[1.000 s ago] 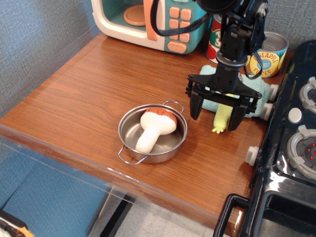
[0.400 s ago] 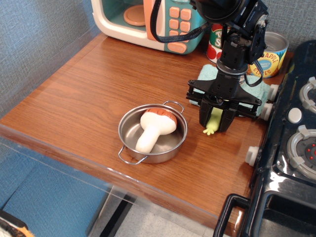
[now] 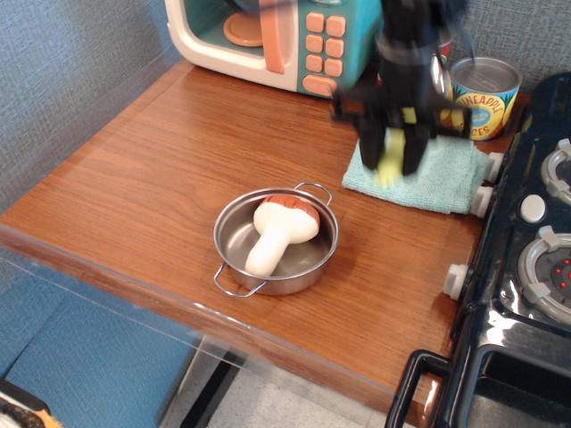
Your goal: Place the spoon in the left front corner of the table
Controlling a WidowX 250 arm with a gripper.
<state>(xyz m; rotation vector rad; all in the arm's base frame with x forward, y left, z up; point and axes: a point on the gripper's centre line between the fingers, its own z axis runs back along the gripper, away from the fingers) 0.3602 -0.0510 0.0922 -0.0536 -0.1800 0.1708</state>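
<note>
In one second the hand [image 3: 391, 160] has gone from standing open around the spoon [image 3: 389, 169] to closing on it and lifting it. Before, the yellow-green handle lay on the surface [image 3: 161, 169] just at the edge of the teal cloth [image 3: 437, 178]; now it hangs blurred between the two dark fingers [image 3: 368, 147], above the cloth and clear of the wood. This suggests that the grasp has succeeded and the carrying step can start. The hand is drawn together and clamped on the spoon's handle; the silver bowl shows blurred behind the hand. The left front corner is well apart, past the steel pan [image 3: 277, 239] with the mushroom toy [image 3: 278, 234].
</note>
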